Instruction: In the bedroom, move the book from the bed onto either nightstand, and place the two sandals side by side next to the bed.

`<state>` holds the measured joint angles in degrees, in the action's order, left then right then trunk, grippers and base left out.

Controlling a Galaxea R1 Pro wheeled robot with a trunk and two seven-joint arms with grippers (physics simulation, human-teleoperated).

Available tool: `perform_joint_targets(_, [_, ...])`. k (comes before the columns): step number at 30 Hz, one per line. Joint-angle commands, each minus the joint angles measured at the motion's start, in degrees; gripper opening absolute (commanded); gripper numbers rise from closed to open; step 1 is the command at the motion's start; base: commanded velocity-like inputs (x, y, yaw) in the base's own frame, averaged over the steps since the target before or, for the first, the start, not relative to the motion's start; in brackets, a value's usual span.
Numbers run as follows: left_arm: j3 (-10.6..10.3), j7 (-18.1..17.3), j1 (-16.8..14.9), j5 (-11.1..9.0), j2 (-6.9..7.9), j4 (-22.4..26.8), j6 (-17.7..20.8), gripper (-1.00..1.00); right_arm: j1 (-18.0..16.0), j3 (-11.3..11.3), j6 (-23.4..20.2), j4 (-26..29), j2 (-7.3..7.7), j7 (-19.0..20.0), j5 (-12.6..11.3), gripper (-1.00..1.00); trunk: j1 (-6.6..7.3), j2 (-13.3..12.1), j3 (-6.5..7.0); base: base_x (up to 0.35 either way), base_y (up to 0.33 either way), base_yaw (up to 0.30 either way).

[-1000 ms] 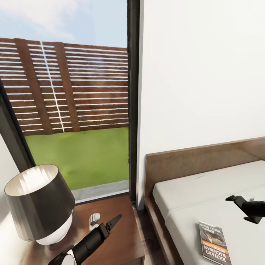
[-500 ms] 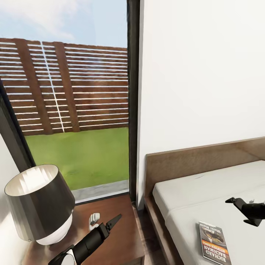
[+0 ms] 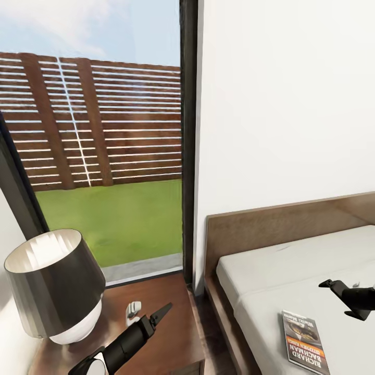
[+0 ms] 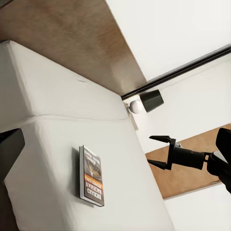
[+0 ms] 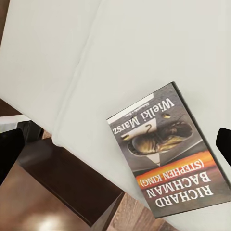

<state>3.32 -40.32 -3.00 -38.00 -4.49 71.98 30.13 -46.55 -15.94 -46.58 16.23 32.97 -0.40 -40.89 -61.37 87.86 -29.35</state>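
The book (image 3: 304,341), dark grey with an orange band, lies flat on the bed's pale mattress (image 3: 281,265) near its edge. It also appears in the wrist views, book (image 4: 91,175) and book (image 5: 168,154). My right gripper (image 3: 338,298) hovers open just above the mattress, slightly beyond the book. Its dark fingers (image 5: 9,159) stand wide apart. My left gripper (image 3: 160,312) is open and empty over the dark brown nightstand (image 3: 172,344). The sandals are out of view.
A grey-shaded lamp (image 3: 52,286) fills the nightstand's left part, with a small white object (image 3: 134,310) beside it. The brown headboard (image 3: 271,226) meets the white wall. A tall black-framed window (image 3: 188,130) looks onto grass and a slatted fence.
The whole picture has shifted slightly, so the camera moved. The right gripper has edged a little lower over the mattress. The book has not moved.
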Motion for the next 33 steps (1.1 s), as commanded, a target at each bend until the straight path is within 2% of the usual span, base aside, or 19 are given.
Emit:
perform_joint_targets(1, [0.1, -0.1, 0.0, -0.3, -0.04, 0.0, 0.4, 1.00, 0.0, -0.3, -0.3, 0.0, -0.01, 0.0, 0.1, 1.00, 0.00, 0.0, -0.06, 0.000, 0.000, 0.000])
perform_joint_targets(16, [0.1, -0.2, -0.1, -0.5, -0.10, 0.9, 0.9, 1.00, 0.0, -0.6, 0.6, 0.0, -0.27, 0.0, 0.1, 1.00, 0.00, 0.0, -0.06, 0.000, 0.000, 0.000])
perform_joint_targets(28, [0.0, 0.1, -0.1, -0.6, -0.61, 3.0, 1.8, 1.00, 0.0, -2.8, 1.7, -0.1, -0.45, -0.1, 0.0, 1.00, 0.00, 0.0, -0.06, 0.000, 0.000, 0.000])
perform_joint_targets(33, [-0.8, 0.1, -0.1, -0.6, -0.48, 3.2, 1.8, 1.00, 0.0, -3.6, 1.9, -1.4, -0.45, -0.1, 0.0, 1.00, -1.10, 2.0, -0.96, 0.000, 0.000, 0.000])
